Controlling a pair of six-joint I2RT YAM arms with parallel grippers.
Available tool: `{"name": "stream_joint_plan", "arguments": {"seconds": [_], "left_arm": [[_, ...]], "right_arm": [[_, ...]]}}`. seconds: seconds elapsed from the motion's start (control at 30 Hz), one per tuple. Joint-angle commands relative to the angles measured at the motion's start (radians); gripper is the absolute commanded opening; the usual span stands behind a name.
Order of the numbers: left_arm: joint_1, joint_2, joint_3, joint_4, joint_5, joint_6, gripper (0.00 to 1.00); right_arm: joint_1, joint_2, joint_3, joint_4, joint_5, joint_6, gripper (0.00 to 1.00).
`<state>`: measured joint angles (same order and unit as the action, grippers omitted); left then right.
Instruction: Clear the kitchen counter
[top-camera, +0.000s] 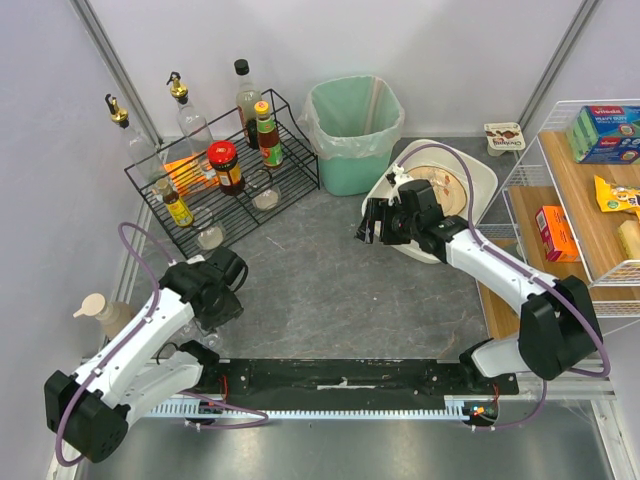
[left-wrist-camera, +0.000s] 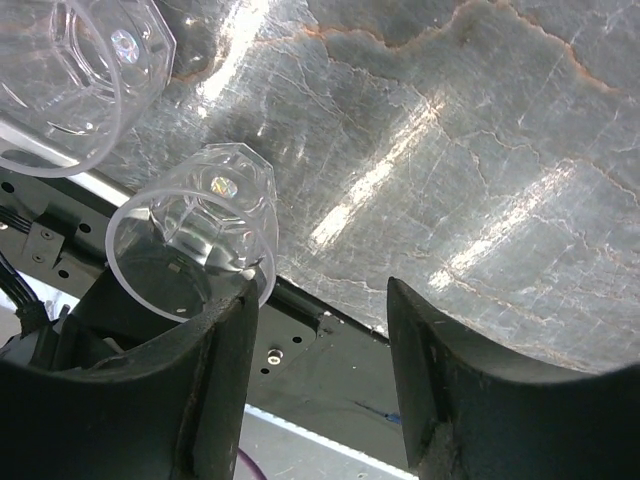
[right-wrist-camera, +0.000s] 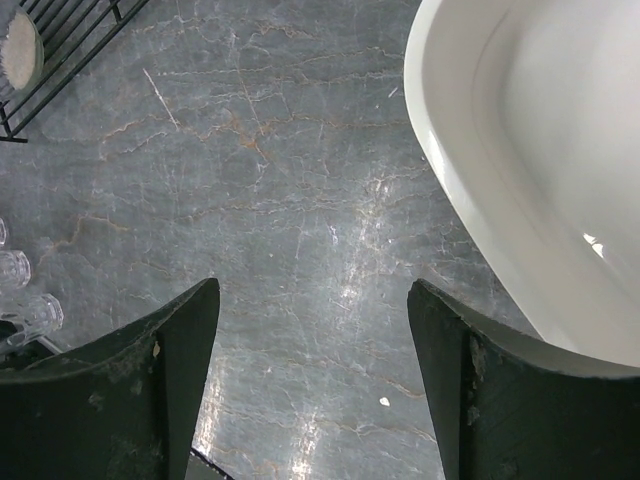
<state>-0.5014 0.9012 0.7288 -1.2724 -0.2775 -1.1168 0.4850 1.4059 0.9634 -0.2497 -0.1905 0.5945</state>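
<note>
Right gripper (right-wrist-camera: 313, 300) hangs empty, fingers spread wide, just beside the white basin (right-wrist-camera: 540, 150), which sits on the kitchen counter (right-wrist-camera: 280, 150). Left gripper (left-wrist-camera: 320, 300), well apart from the basin, gapes empty too.

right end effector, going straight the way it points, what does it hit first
Probably the bare kitchen counter: the right wrist view shows only grey stone ahead of the open right end effector. The white basin sits off to the side, out of that line.

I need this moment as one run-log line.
left gripper: open, glass beside it | right gripper: open, beside basin | counter: not yet clear
</note>
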Motion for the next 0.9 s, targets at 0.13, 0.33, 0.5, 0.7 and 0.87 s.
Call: {"name": "stream_joint_plan", "arguments": {"seconds": [0.13, 0.33, 0.5, 0.7, 0.87], "left_arm": [[0.0, 0.002, -0.012, 0.033, -0.115, -0.146, 0.6], [-0.002, 0.037, -0.022, 0.057, -0.163, -0.166, 0.61], [0.0, 0.076, -0.023, 0.094, -0.166, -0.143, 0.58], [0.0, 0.107, -0.031, 0.117, -0.186, -0.13, 0.43], [0.0, 0.117, -0.031, 0.117, -0.192, -0.127, 0.3]], "right_arm": [[0.001, -0.056, 0.011, -0.03, -0.013, 0.001, 0.82], [0.003, -0.077, -0.006, -0.028, -0.017, 0.01, 0.82], [0.003, -0.088, -0.018, -0.03, -0.01, 0.01, 0.82], [0.0, -0.096, -0.023, -0.031, 0.008, 0.01, 0.82], [0.001, -0.099, -0.011, -0.04, 0.029, -0.001, 0.82]]}}
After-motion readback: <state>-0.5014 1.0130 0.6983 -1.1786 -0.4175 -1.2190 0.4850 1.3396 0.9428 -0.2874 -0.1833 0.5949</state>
